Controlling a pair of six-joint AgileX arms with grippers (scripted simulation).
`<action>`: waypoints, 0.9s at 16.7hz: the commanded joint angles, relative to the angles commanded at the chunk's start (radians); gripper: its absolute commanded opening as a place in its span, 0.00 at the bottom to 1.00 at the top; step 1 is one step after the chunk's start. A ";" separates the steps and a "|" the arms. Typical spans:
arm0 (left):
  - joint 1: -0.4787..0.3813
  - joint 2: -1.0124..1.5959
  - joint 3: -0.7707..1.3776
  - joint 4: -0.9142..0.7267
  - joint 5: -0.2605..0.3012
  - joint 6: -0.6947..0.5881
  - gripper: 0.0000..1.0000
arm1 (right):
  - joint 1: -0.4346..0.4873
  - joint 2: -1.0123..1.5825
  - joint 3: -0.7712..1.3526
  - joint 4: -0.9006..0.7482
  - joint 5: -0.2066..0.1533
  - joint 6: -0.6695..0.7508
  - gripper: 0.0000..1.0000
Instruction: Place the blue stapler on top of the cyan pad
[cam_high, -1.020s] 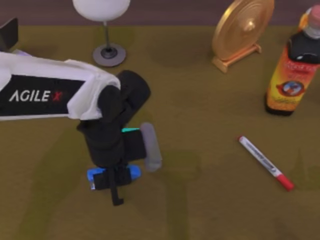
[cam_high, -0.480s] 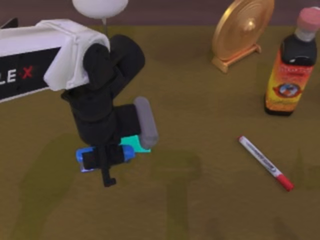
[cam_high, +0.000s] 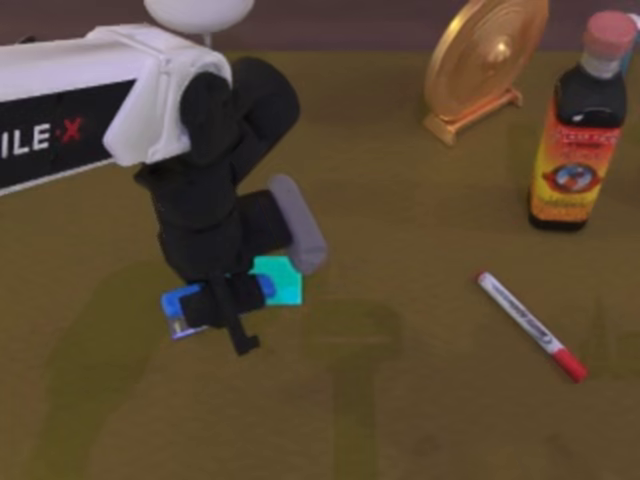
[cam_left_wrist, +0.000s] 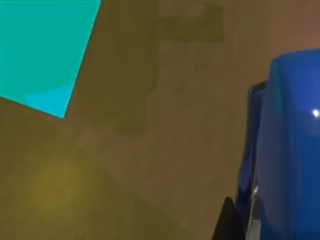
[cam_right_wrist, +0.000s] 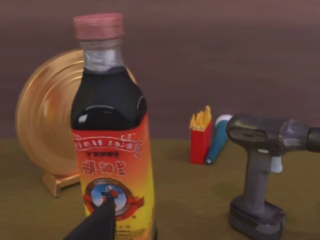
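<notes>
Top view: blue stapler (cam_high: 184, 301) now nearer cyan pad (cam_high: 278, 283)

White arm shell (cam_high: 90, 100) with white-and-red AgileX lettering, black wrist (cam_high: 210, 210), grey cylinder (cam_high: 297, 223)

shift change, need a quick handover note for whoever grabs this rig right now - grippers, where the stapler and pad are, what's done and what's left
Left gripper: shut on the blue stapler, carried over the table at the top view's left.
Right gripper: only a dark fingertip shows in its wrist view, near the sauce bottle; the arm looks idle.
The cyan pad lies flat, partly hidden under the left arm, just right of the stapler.
Done: stapler grasped and brought beside the pad.
Left: centre it over the pad, lower, release.
</notes>
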 joint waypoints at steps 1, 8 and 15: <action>0.000 0.017 0.024 -0.010 0.000 -0.062 0.00 | 0.000 0.000 0.000 0.000 0.000 0.000 1.00; 0.015 0.165 0.223 -0.101 -0.003 -0.736 0.00 | 0.000 0.000 0.000 0.000 0.000 0.000 1.00; 0.044 0.306 0.411 -0.196 -0.008 -1.647 0.00 | 0.000 0.000 0.000 0.000 0.000 0.000 1.00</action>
